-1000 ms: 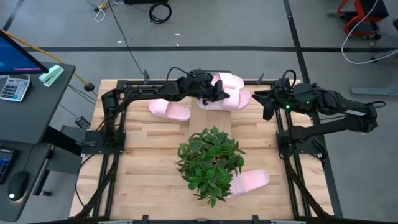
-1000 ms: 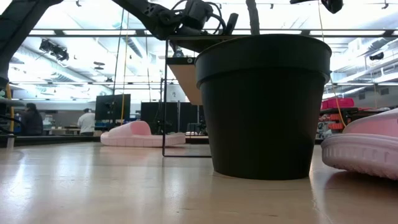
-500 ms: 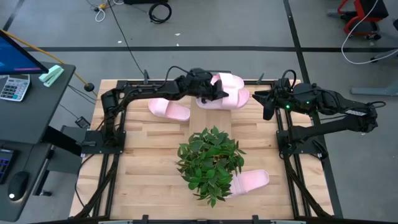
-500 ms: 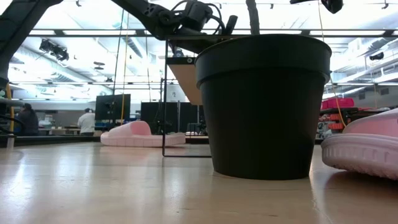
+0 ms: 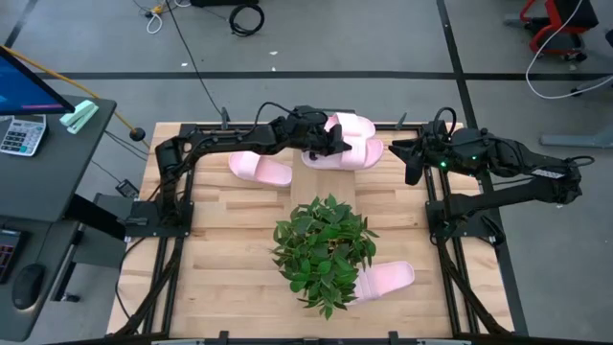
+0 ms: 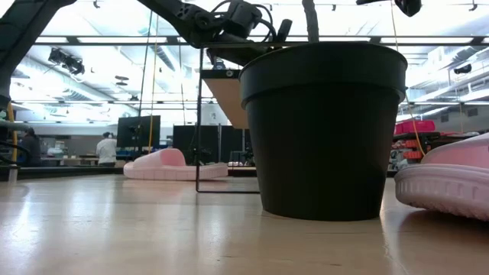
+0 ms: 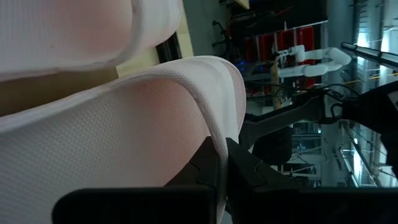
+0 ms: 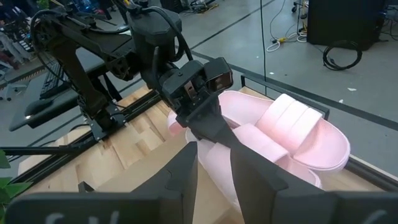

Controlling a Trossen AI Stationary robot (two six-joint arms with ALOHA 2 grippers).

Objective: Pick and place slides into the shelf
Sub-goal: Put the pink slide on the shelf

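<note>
Left gripper pinches strap edge of pale pink foam slide, so you can seat it on light-wood shelf beside second slide. Right gripper waits nearby, fingers parted, empty.

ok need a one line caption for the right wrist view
Left gripper pinches a pink slide beside another slide on the shelf.

potted plant, calculator, butcher-block table

Two slides on the shelf behind the plant, one each side.
</note>
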